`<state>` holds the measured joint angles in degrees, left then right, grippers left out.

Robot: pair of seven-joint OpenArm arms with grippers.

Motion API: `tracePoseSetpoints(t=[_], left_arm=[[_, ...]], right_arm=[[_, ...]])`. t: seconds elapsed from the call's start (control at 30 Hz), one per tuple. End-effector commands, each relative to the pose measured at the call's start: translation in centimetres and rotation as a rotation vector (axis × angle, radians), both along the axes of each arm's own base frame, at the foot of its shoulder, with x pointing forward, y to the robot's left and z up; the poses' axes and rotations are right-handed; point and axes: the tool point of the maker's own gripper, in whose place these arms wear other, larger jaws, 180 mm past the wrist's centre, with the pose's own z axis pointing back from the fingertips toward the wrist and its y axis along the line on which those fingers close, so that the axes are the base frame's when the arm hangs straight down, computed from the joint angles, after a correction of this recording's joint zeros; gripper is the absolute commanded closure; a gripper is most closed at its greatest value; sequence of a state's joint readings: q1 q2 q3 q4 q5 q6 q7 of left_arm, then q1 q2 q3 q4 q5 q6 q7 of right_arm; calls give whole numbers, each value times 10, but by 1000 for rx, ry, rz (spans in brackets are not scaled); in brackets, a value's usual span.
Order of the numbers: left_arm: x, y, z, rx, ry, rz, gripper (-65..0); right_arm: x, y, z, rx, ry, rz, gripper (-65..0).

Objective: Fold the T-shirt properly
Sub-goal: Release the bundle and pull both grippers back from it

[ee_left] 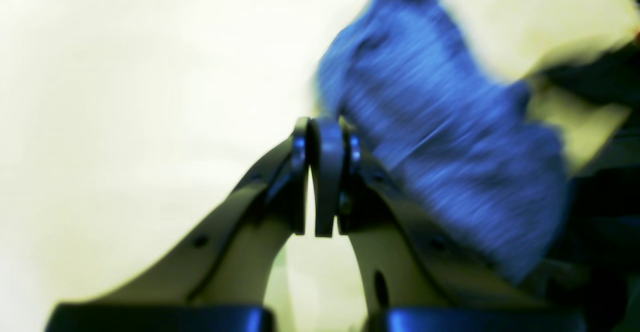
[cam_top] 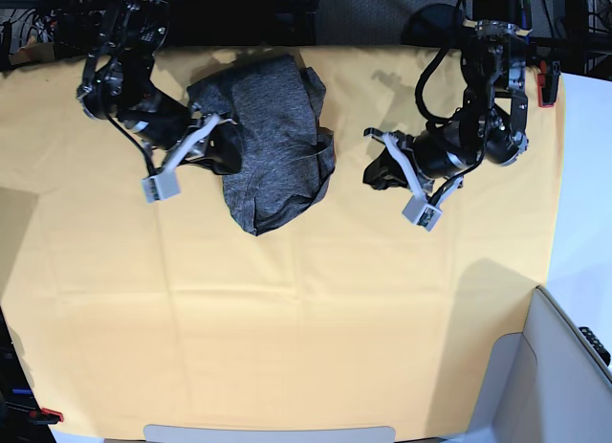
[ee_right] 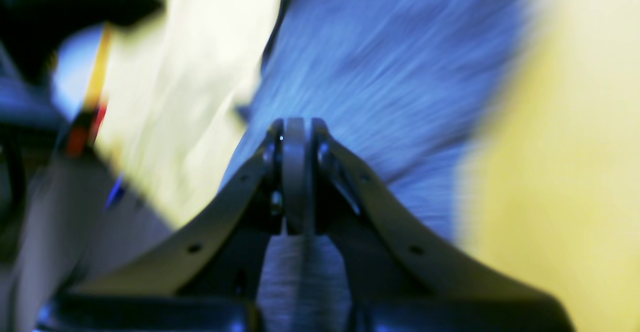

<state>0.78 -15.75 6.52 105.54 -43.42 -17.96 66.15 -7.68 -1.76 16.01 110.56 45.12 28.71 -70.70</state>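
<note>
On the yellow-orange table cloth (cam_top: 287,309) the T-shirt (cam_top: 273,142) lies bunched near the far edge; right gripper (cam_top: 226,129) clenched at its side, left gripper (cam_top: 371,159) clenched empty, well apart.

It looked like a robotics lab — two black arms (cam_top: 124,79) were mounted at the far edge of a table under a yellow-orange table cloth (cam_top: 287,319), with tangled cables (cam_top: 57,12) behind that edge and a red clamp (cam_top: 546,84) at its far right corner.
</note>
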Motion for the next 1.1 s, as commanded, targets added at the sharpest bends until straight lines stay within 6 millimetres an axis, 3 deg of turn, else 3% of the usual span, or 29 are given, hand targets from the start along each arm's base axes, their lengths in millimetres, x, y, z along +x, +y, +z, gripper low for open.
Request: tracePoseSetpoints(t=[0.0, 0.17, 0.5, 0.63, 0.83, 1.07], left_arm=[[3, 1, 10, -7, -38, -8, -3], [-17, 4, -6, 1, 19, -8, -3], [-55, 7, -35, 13, 129, -10, -3], [-56, 7, -36, 15, 132, -11, -3], [-57, 11, -36, 29, 137, -15, -3], [-64, 11, -41, 30, 156, -15, -3]], right_arm=[[3, -13, 10, -2, -38, -39, -12], [-6, -82, 9, -96, -27, -201, -12], [-39, -100, -26, -216, 105, -219, -11], [-50, -94, -41, -250, 162, -220, -11], [-54, -57, -53, -260, 190, -131, -11], [-62, -29, -57, -242, 205, -52, -11]])
